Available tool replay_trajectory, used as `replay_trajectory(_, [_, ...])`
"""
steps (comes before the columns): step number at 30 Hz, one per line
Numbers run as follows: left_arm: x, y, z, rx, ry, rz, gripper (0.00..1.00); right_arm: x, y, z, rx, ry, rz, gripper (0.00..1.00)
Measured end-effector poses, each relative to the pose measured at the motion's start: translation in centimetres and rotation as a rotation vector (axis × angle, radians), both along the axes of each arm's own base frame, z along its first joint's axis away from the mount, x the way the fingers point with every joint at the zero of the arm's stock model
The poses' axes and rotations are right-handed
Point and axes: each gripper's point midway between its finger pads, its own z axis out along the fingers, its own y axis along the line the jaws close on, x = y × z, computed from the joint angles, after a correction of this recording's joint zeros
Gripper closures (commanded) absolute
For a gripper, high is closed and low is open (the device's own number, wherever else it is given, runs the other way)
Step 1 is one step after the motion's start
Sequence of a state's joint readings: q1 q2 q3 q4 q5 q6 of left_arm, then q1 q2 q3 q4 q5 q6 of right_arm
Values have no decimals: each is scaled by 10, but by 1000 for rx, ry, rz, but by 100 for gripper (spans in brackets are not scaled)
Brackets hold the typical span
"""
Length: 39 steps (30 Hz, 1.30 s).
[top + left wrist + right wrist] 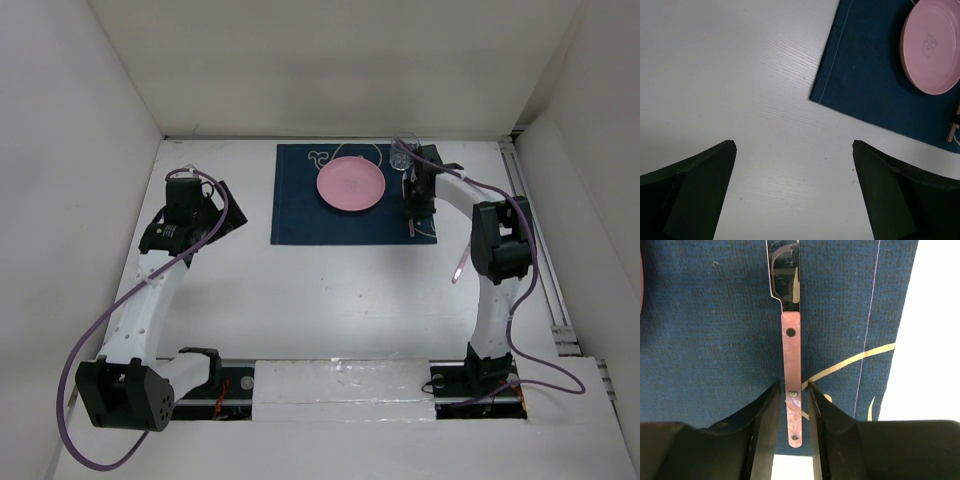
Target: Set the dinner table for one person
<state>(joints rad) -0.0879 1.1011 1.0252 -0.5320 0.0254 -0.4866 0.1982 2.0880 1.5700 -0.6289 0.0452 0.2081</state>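
Right tool (pixel 792 390) straddles the knife (pixel 790 340) handle, low on the placemat (pixel 715 315); left tool (pixel 793 144) gapes wide over white bench (pixel 715 75).

The dinner table's (pixel 300 300) placemat (pixel 298 205) holds a plate (pixel 350 184), a knife (pixel 791 355) right of it.

The tabletop (pixel 740 75) was matt white with a fine wood-like grain. The placemat (pixel 705 315) was coarse navy woven cloth. The plate (pixel 932 47) looked like smooth pink plastic, faintly glossy. The knife (pixel 790 340) had a mirror-bright metal blade (pixel 785 275) and a dull pinkish riveted handle (pixel 791 360). The right arm's fingers (pixel 765 440) were matt black plastic.
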Motion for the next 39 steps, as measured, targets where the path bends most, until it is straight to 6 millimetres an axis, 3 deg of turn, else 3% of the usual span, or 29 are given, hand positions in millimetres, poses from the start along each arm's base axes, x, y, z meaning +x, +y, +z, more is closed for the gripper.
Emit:
replay_trajectory(5, [1,0,0,0,-3,0,0,0,1,2,6,-4,-11,57])
replay_trajectory(8, [1,0,1,-1,-5,-1,0,-5,0,13,15,-22,-21,45])
replay_trajectory(9, [1,0,1,-1,-5,-1,0,-7,0,19,19,-34,-27,28])
replay_trajectory(10, [1,0,1,-1,-5,-1,0,-10,-2,29,19,-55,-41,0])
replay_trajectory(15, [1,0,1,-1,-5,-1,0,-17,-20,92,31,-231,-139,0])
replay_trajectory(18, [1,0,1,-1,-6,-1,0,-26,-55,109,65,-298,-262,0])
replay_trajectory(20, [1,0,2,-2,-9,-2,0,-34,-92,101,71,-298,-378,0])
replay_trajectory(22, [0,-1,3,-4,-13,-4,0,-52,-128,78,60,-254,-488,0])
replay_trajectory(25, [0,-1,3,-7,-16,-6,0,-89,-156,38,41,-150,-599,0])
replay_trajectory(27, [-1,-2,5,-10,-21,-9,0,-110,-157,21,29,-92,-619,1])
replay_trajectory(29, [-1,-2,5,-12,-22,-11,0,-119,-152,18,30,-74,-614,3])
replay_trajectory(33, [-1,-3,6,-15,-23,-14,0,-113,-149,22,39,-104,-602,14])
replay_trajectory(34, [-1,-3,6,-15,-24,-14,0,-112,-148,21,39,-104,-597,25])
replay_trajectory(35, [-1,-3,6,-15,-25,-14,0,-112,-148,19,37,-100,-594,28])
replay_trajectory(39, [-2,-3,10,-16,-37,-14,0,-114,-149,2,22,-56,-601,32])
